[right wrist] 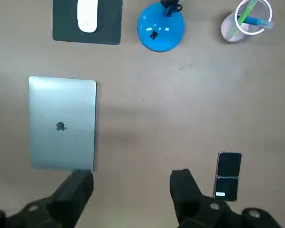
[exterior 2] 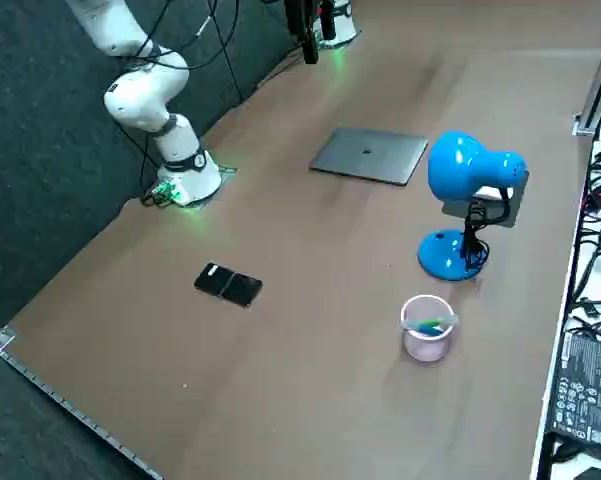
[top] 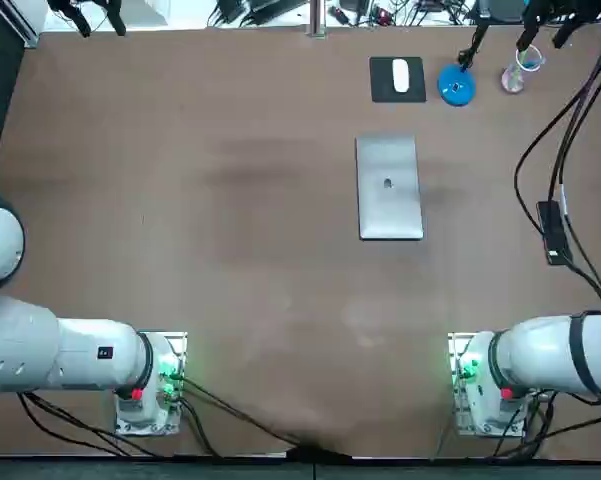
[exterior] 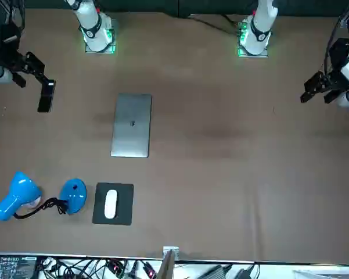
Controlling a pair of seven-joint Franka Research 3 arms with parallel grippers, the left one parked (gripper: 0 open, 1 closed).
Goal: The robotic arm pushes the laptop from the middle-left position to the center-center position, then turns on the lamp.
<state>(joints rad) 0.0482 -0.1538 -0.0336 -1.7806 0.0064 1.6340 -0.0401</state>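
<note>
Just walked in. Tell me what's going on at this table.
The right arm is the one working, but it holds nothing. Its tool hangs open above the table, looking down on the closed silver laptop and a black phone. The laptop lies flat with nothing touching it. The blue lamp and a mouse on its pad sit beyond it, near the far edge. By the look of it, the push has not begun.

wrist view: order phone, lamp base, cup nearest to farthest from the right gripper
1. phone, just beside the open right gripper above the table
2. lamp base, next to the mouse pad
3. cup, farthest, beyond the phone
</note>
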